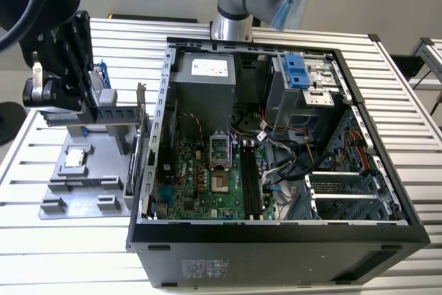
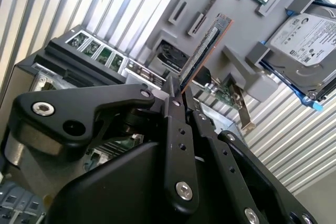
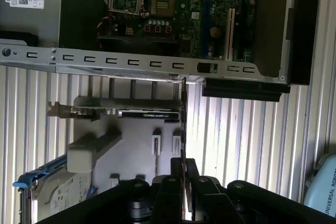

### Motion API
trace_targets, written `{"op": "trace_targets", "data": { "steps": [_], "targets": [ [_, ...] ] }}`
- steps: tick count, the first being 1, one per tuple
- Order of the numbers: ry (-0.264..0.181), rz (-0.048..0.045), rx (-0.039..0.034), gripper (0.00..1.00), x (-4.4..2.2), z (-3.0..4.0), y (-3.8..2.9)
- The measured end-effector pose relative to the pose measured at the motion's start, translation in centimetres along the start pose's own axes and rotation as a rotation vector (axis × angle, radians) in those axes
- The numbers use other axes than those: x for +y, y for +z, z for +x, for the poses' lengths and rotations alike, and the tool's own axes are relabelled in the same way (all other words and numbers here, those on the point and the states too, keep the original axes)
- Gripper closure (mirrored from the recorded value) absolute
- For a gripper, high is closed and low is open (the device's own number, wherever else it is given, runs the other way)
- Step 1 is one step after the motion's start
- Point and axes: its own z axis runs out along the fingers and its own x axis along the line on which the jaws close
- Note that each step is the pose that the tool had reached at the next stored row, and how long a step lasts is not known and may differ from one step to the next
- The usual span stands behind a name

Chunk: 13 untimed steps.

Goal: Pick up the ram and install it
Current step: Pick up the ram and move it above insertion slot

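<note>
My black gripper (image 1: 88,105) hangs over the grey parts holder (image 1: 103,170), on the exterior view's left of the open computer case (image 1: 276,240). It is shut on the ram (image 1: 117,112), a thin bluish-dark stick pointing toward the case wall. In the second wrist view the ram (image 2: 205,51) sticks out from between the closed fingertips of the gripper (image 2: 177,94), above the holder. In the first wrist view the gripper (image 3: 184,167) holds the ram (image 3: 183,119) edge-on, its far end near the case rim. The motherboard's long memory slots (image 1: 250,186) lie inside the case.
On the holder sit a square silver processor chip (image 1: 74,159), a hard drive (image 2: 302,40) in a blue-handled bracket, and a graphics card (image 3: 126,113). The case holds a power supply (image 1: 204,77), a blue-latched drive cage (image 1: 298,74) and loose cables (image 1: 283,160). The table is ribbed aluminium (image 1: 62,253).
</note>
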Motion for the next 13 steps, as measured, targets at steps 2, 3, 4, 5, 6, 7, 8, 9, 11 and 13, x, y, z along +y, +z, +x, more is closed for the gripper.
{"op": "trace_targets", "data": {
  "steps": [2,3,4,5,6,7,8,9,11,13],
  "targets": [
    [0.000,0.0000,0.0000,1.00,0.29,-0.01,0.01],
    [0.000,0.0000,0.0000,1.00,0.44,-0.02,0.01],
    [0.000,0.0000,0.0000,1.00,0.59,-0.03,0.01],
    [0.000,0.0000,0.0000,1.00,0.88,-0.04,0.02],
    [0.000,0.0000,0.0000,1.00,1.03,-0.05,0.02],
    [0.000,0.0000,0.0000,1.00,1.18,-0.05,0.03],
    [0.000,0.0001,0.0000,1.00,1.31,-0.06,0.02],
    [0.000,0.0000,0.0000,1.00,1.45,-0.06,0.03],
    [0.000,0.0000,0.0000,1.00,1.72,-0.08,0.04],
    [0.000,-0.0001,0.0001,1.00,1.98,-0.09,0.05]
  ]
}}
